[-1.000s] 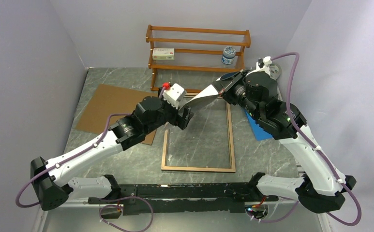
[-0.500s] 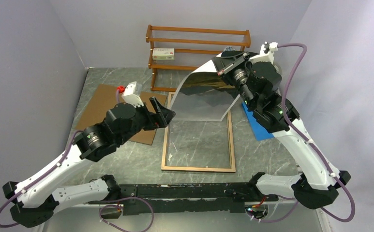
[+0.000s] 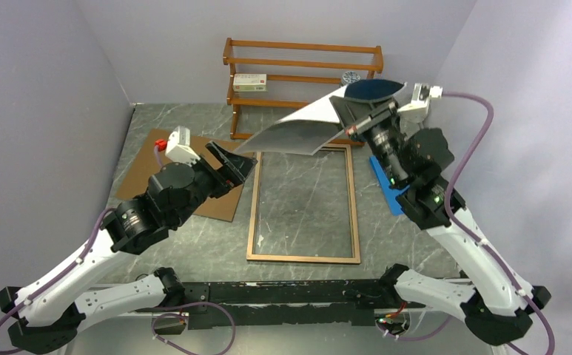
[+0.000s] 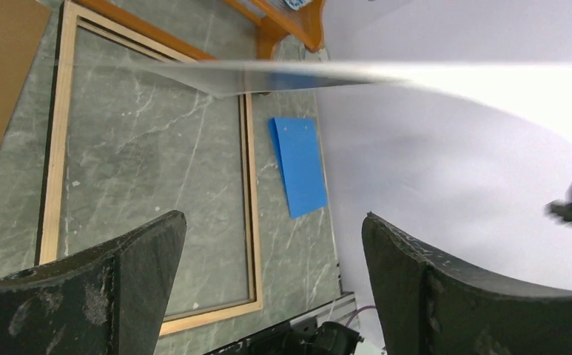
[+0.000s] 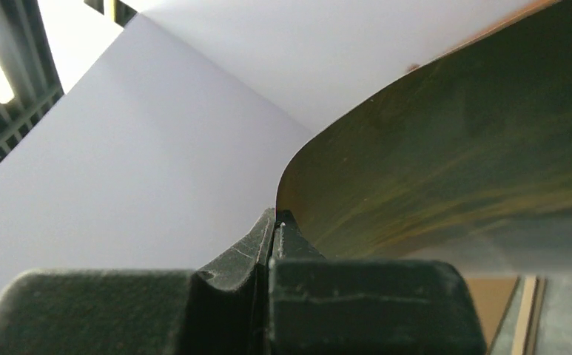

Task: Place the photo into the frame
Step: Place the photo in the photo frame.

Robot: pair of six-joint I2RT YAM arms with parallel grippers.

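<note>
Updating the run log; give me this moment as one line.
right gripper: shut on photo, held aloft | left gripper: open, empty | frame: lying flat, unfilled

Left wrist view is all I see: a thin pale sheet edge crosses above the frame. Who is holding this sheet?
Observer: The right hand, shut on one edge of the photo, holds it in the air.
Operator: Which side is up?
Observer: In the top view, the white side faces up.
Operator: Where is my left hand?
Observer: Open, over the brown board at its edge, beside the frame.
</note>
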